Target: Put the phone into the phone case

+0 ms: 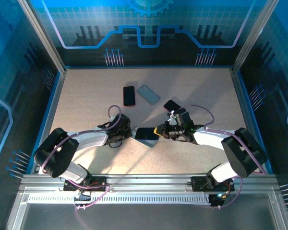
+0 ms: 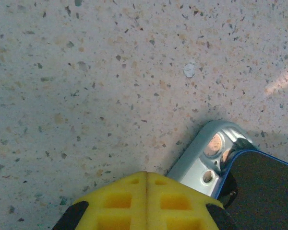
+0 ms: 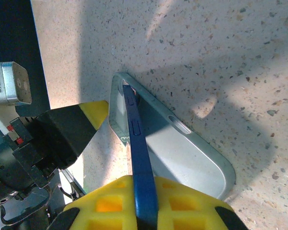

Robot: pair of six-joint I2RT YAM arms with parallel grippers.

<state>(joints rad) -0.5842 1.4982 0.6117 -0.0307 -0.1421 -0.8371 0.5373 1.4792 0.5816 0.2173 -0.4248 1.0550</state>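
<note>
Inside case, phone far end only, rest tilted up.

i get dim, blue-tinted light; warm streaks cross the table, a bright patch hits the phone case; wrist views grainy, soft.

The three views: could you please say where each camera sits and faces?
Top external: above and behind, facing down on the speckled table; both arms show.
Left wrist: on left arm, facing down; shut left gripper at bottom.
Right wrist: on right arm, looking along the dark blue phone the right gripper holds.
Shared: both wrist views show that phone and the pale grey-blue case.
</note>
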